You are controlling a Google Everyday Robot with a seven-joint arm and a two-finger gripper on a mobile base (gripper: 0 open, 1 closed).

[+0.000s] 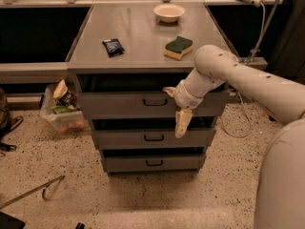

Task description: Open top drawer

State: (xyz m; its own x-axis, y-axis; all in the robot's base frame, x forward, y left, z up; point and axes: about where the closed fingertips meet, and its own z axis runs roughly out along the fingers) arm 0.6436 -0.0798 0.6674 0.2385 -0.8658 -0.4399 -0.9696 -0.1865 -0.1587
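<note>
At the far left a clear plastic bin point(61, 114) of clutter sits on the speckled floor point(143, 199), just beside the grey cabinet; nearer the camera a thin metal rod point(28, 193) lies on the same floor. On the cabinet top point(138, 32) a small dark packet point(113, 46) lies toward the left; a pale bowl point(169, 12) stands at the back; a green-topped yellow sponge point(178, 47) lies to the right of the packet, well apart from it.

The top drawer point(119, 105) sits directly under that surface, uppermost of three, with its black handle point(155, 101) centred on the front and a dark gap above it; the middle drawer point(124, 140) and bottom drawer point(128, 164) lie below.

My gripper point(172, 112) is at the top drawer's front, just right of the handle; it is spread wide and pinches nothing. The upper finger point(169, 90) points left by the drawer's top edge; the lower finger point(183, 123) hangs toward the middle drawer; I cannot tell whether either touches the metal.

My arm point(248, 78) comes in from the right; a cable point(240, 128) loops on the floor beside the cabinet; my pale body point(283, 185) fills the lower right corner.
</note>
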